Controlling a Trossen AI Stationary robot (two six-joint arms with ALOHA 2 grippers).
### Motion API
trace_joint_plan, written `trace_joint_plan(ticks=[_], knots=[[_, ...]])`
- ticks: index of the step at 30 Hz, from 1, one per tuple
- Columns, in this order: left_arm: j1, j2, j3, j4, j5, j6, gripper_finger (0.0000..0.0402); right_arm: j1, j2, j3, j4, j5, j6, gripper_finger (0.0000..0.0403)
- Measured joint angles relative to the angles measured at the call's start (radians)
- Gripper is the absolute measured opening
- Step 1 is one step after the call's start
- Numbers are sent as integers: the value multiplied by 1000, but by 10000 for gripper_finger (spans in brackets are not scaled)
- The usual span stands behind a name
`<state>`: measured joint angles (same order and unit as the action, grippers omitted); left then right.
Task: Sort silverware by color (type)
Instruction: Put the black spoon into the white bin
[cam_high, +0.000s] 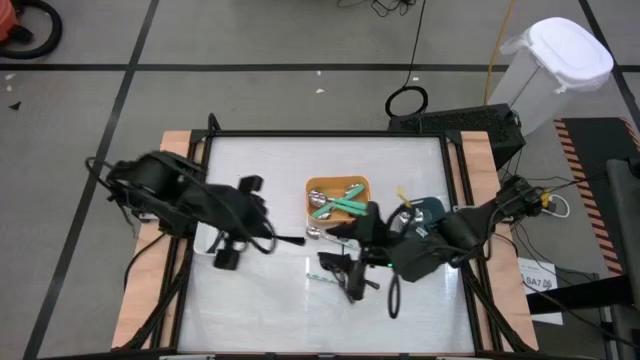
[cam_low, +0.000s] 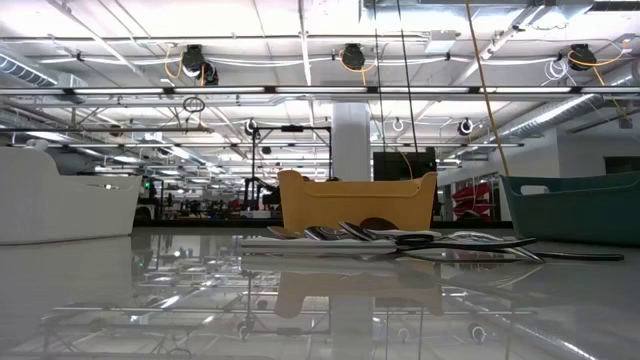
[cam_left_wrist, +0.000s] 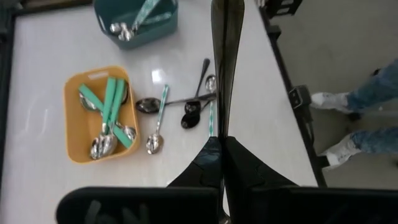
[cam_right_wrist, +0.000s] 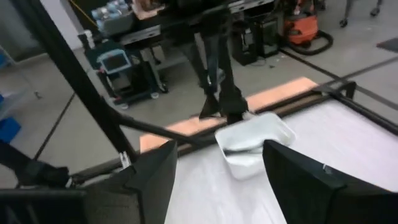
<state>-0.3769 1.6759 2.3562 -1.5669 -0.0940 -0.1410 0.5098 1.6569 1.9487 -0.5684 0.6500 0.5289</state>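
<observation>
Loose silverware (cam_left_wrist: 186, 106) lies on the white table: spoons with black or teal handles, side by side and crossing. More teal-handled spoons lie in the orange bin (cam_left_wrist: 74, 118) and in the dark teal bin (cam_left_wrist: 165, 31). My left gripper (cam_left_wrist: 225, 18) is shut on a black piece of silverware, high over the table's left half (cam_high: 298, 241), beyond the white bin (cam_right_wrist: 255, 146) as the right wrist view shows it. My right gripper (cam_high: 342, 272) stands open above the loose silverware and touches nothing. The low view shows neither gripper.
The white bin (cam_low: 60, 205) stands at the left with something dark lying in it. The orange bin (cam_high: 337, 195) is at the far middle, and the dark teal bin (cam_high: 428, 208) at the right is partly under my right arm. A person's legs (cam_left_wrist: 360, 118) stand beside the table.
</observation>
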Motion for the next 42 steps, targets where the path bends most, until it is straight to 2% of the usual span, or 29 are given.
trace_joint_plan(ticks=[5, 12, 17, 23, 26, 30, 35, 38, 42], knots=[[-14, -108, -42, -1, -14, 9, 0, -18, 85, 81, 45, -27, -37, 223], [-38, -271, -251, -2, -32, -57, 0, -25, 183, 247, 49, -26, -73, 209], [-59, -375, -421, -2, -186, -232, 0, -54, 224, 317, 49, -23, -74, 208], [-120, -482, -627, 54, -328, -484, 0, -88, 227, 319, 56, -23, -69, 208], [-147, -514, -726, 87, -352, -556, 0, -98, 227, 319, 53, -23, -69, 208], [-194, -530, -819, 171, -359, -563, 0, -110, 227, 319, 8, -24, -62, 208], [-212, -535, -887, 166, -371, -651, 0, -140, 227, 319, -78, -29, -5, 208], [-222, -537, -920, 158, -381, -723, 0, -162, 221, 319, -103, -99, 9, 208], [-238, -537, -957, 157, -408, -763, 0, -176, 216, 319, -151, -129, 17, 208]])
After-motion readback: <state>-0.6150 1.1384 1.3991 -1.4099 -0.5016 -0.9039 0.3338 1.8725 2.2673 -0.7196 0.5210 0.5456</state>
